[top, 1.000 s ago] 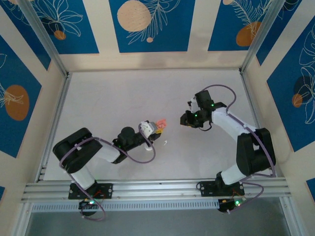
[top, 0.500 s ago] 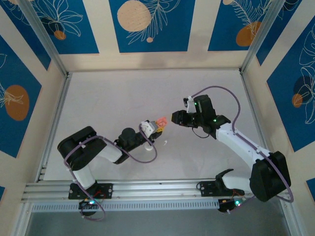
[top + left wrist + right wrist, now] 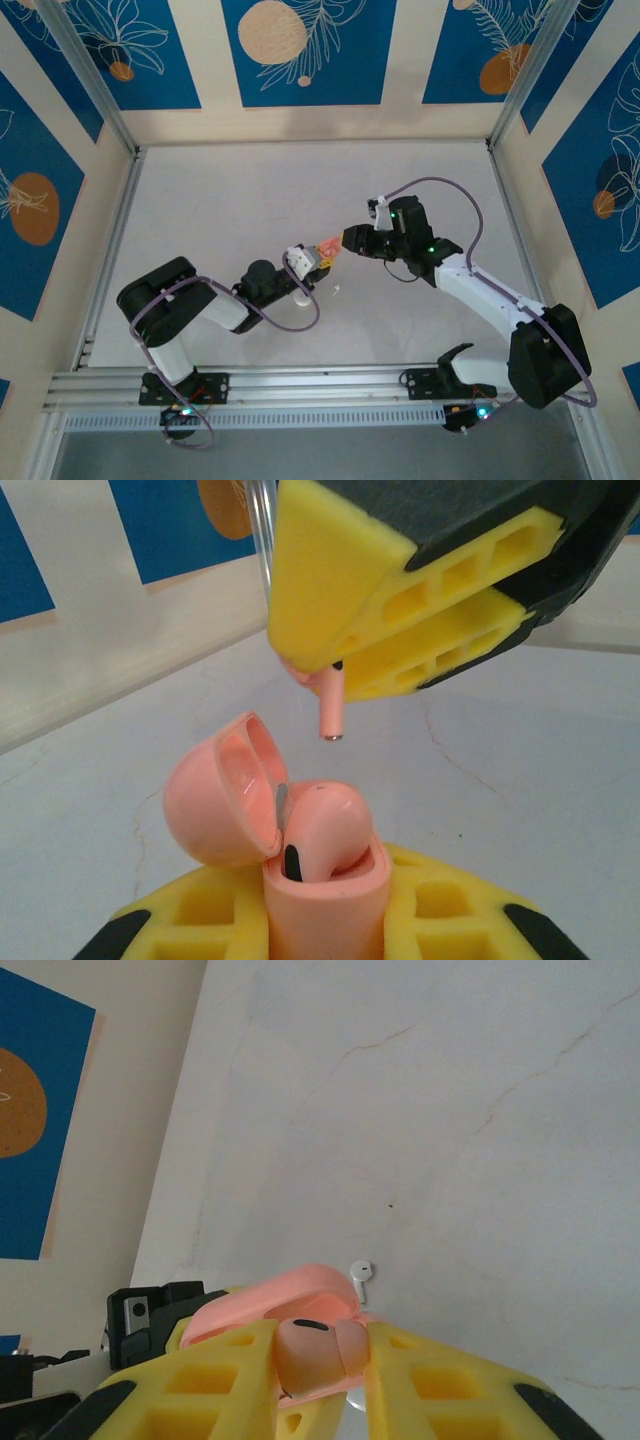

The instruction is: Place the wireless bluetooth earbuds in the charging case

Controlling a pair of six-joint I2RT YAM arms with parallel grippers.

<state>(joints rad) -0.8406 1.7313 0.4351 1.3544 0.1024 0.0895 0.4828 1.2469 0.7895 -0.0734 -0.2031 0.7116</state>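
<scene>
Counter (image 3: 250, 190): matte off-white sheet, smooth to the eye, crossed by fine hairline cracks.

Near edge: a ribbed aluminium rail (image 3: 320, 378) spans the full width, and both arm bases are bolted to it.

White earbud (image 3: 360, 1272): tiny, glossy, with a rounded head and short stem. It lies loose on the counter just beside the left gripper's near-right side, apart from the case.

Left gripper (image 3: 325, 925): yellow pads with rectangular cut-outs, clenched on the lower body of the charging case (image 3: 330, 895). The case is pale pink plastic, smooth and rounded, and held upright. Its domed lid (image 3: 215, 800) is hinged back, with the hollow interior showing. A second pink earbud (image 3: 325, 830) sits in the case, bulb uppermost, with a dark oval patch on its face.

Right gripper (image 3: 320, 1342): matching yellow pads, grasping the pink earbud (image 3: 330, 705) by its bulb. The slim, metal-tipped stem hangs straight down above the open case. A visible gap separates the stem tip from the case, so there is no contact.

Clearance: the two grippers meet tip to tip near the middle of the counter and stand close together. A broad stretch of counter lies on both sides and beyond them. Aluminium frame rails (image 3: 112, 250) line the side edges. The far boundary is a cream wall with blue leaf-print panels (image 3: 300, 50).
</scene>
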